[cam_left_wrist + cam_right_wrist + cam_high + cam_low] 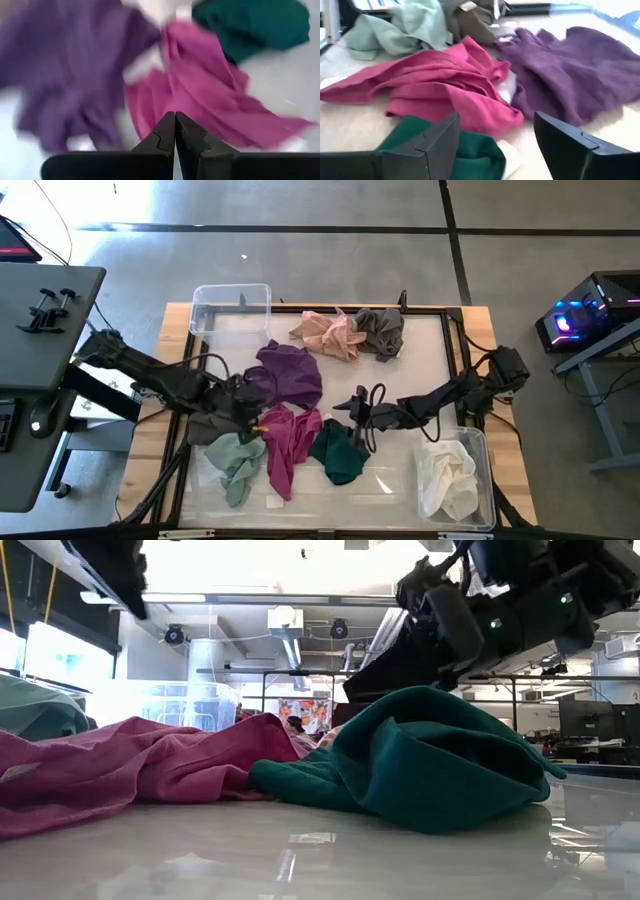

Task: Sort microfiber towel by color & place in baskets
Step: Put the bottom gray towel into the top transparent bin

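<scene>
My right gripper (495,145), jaws wide, hovers over the crumpled dark-green microfiber towel (338,452) beside the magenta towel (285,442), probably overlapping, so closing may snag both; left gripper (175,131) clenched empty near the purple towel (288,372).

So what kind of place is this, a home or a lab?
Probably a robotics lab or workshop: bare ceiling ducts overhead, a concrete floor, and a lit computer tower on the floor beside the table.
</scene>
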Available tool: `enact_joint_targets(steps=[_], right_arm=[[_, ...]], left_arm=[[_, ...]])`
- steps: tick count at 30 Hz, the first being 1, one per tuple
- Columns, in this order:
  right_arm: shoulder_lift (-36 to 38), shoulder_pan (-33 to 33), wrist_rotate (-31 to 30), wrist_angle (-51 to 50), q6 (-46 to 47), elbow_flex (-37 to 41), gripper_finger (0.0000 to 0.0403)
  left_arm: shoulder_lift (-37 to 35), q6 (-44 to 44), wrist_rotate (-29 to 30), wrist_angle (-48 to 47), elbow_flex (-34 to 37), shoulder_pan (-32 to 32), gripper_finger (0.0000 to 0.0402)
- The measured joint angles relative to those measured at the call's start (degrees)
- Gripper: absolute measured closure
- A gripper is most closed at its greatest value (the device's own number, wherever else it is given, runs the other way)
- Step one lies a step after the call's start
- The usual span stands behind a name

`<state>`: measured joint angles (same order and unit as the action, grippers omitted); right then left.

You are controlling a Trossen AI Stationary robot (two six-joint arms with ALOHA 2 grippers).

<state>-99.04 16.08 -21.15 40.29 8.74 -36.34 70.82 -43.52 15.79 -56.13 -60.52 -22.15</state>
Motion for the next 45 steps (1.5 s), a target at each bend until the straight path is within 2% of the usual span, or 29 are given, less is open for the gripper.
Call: enact_joint_targets(steps=[3, 7, 10, 14, 19, 25, 29, 33, 37, 41, 45], right_arm=[[0.0, 1.0, 0.2, 0.3, -1.7, 0.0, 0.0153], [0.0, 2.1, 0.2, 0.3, -3.2, 0.0, 0.0153], [0.0, 2.5, 0.2, 0.4, -4.5, 0.0, 0.0153], [0.0, 2.5, 0.2, 0.7, -5.8, 0.0, 0.0153], [0.0, 2.4, 0.3, 0.7, -6.2, 0.0, 0.0153], [0.0, 2.4, 0.4, 0.7, -6.2, 0.0, 0.0153], [0.0, 2.4, 0.4, 0.7, -6.2, 0.0, 0.0153], [0.0, 2.2, 0.4, 0.7, -6.2, 0.0, 0.0153], [0.0, 2.2, 0.4, 0.7, -6.0, 0.0, 0.0153], [0.0, 2.2, 0.4, 1.1, -5.7, 0.0, 0.0153], [0.0, 2.2, 0.4, 1.1, -5.6, 0.0, 0.0153]], left_arm=[[3.0, -6.9, -4.9, -8.1, -3.8, -0.7, 0.0401], [4.9, -17.4, -9.1, -14.7, -4.0, -1.3, 0.0400], [6.0, -22.9, -13.0, -20.0, -4.0, -1.7, 0.0383], [6.1, -28.5, -12.3, -23.0, -4.0, -3.0, 0.0332], [6.0, -33.7, -7.1, -23.0, -2.9, -4.6, 0.0239], [6.0, -39.6, -10.1, -17.7, 7.3, -3.9, 0.0134], [6.0, -41.5, -12.3, -8.8, 15.7, -3.2, 0.0107], [5.8, -42.8, -12.5, -2.6, 22.9, -2.2, 0.0109], [5.6, -41.7, -12.4, 0.6, 26.3, -1.8, 0.0137], [5.6, -38.4, -9.3, 0.5, 27.0, -1.8, 0.0199], [5.7, -35.9, -6.9, 0.2, 27.2, -1.8, 0.0299]])
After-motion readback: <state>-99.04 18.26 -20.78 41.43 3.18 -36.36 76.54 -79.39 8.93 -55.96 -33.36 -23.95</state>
